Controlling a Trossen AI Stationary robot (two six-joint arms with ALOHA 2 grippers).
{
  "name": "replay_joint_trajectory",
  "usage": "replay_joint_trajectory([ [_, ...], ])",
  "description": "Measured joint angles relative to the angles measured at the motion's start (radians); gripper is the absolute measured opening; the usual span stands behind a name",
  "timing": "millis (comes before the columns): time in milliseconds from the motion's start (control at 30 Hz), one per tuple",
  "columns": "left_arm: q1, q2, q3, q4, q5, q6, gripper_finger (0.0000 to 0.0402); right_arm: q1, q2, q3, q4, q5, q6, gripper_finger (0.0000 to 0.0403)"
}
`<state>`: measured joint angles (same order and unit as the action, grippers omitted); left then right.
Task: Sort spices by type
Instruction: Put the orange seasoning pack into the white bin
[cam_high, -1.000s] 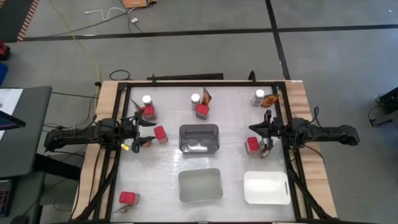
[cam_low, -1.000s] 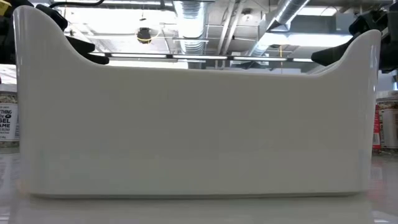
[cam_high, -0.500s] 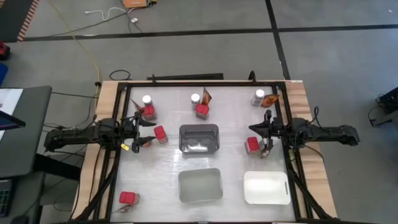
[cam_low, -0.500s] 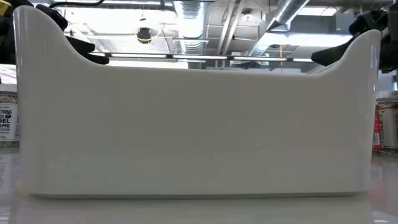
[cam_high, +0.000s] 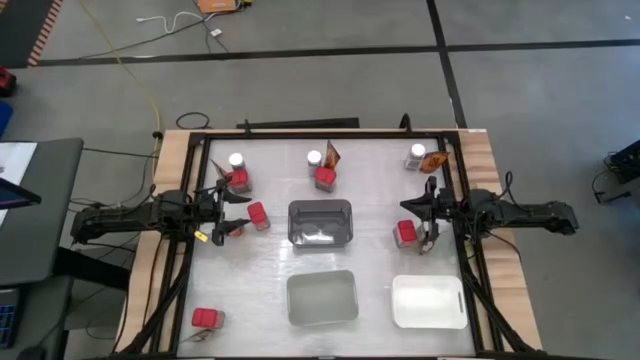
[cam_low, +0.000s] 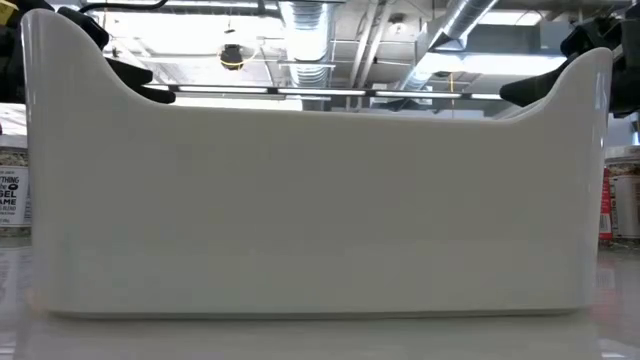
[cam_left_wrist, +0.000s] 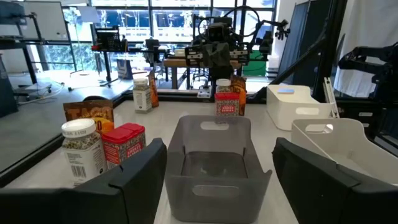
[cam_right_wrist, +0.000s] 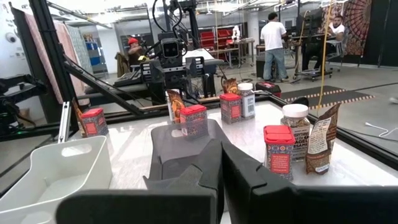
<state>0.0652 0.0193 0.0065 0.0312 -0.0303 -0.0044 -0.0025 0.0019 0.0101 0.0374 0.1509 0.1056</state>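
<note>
Nothing had moved since the earlier frames: both arms and every spice sat exactly as before. Seen from above, the left gripper (cam_high: 232, 213) hovered near the left edge of the surface (cam_high: 375, 265), its fingers (cam_left_wrist: 134, 171) spread wide and holding nothing. The right gripper (cam_high: 425, 222) hovered near the right edge, fingers (cam_right_wrist: 205, 165) pressed together, also empty.

The spices lay scattered, unsorted. A red container (cam_high: 258, 216) stood just beside the left fingers, towards the middle of the surface, upright, with a jar and red container pair (cam_high: 238, 172) a little nearer the far edge. Another red container (cam_high: 405, 233) stood just beside the right fingers. More spices grouped along the far edge, at the middle (cam_high: 322, 170) and the right corner (cam_high: 425, 157). One red container (cam_high: 206, 319) sat at the near left corner.

Three trays waited empty: dark grey (cam_high: 320, 222) at centre, light grey (cam_high: 322, 298) and white (cam_high: 429, 301) along the near edge. Likely next, the right arm would reach for the spices at the far right corner.
</note>
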Motion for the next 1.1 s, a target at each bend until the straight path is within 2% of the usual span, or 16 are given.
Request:
replay_joint_trajectory([
  [200, 0.0, 0.0, 0.0, 0.0, 0.0, 0.0, 0.0282, 0.0, 0.0, 0.0, 0.004, 0.007, -0.003, 0.004],
  [333, 0.0, 0.0, 0.0, 0.0, 0.0, 0.0, 0.0282, -0.032, 0.0, 0.011, 0.033, 0.109, -0.05, 0.004],
  [467, 0.0, 0.0, 0.0, 0.0, 0.0, 0.0, 0.0282, -0.082, 0.019, 0.093, 0.032, 0.183, -0.057, 0.004],
  [633, 0.0, 0.0, 0.0, 0.0, 0.0, 0.0, 0.0282, -0.154, 0.079, 0.229, -0.055, 0.23, -0.079, 0.004],
  [800, 0.0, 0.0, 0.0, 0.0, 0.0, 0.0, 0.0282, -0.234, 0.181, 0.403, -0.248, 0.326, -0.001, 0.004],
  [1100, 0.0, 0.0, 0.0, 0.0, 0.0, 0.0, 0.0282, -0.403, 0.379, 0.752, -0.753, 0.341, 0.172, 0.004],
])
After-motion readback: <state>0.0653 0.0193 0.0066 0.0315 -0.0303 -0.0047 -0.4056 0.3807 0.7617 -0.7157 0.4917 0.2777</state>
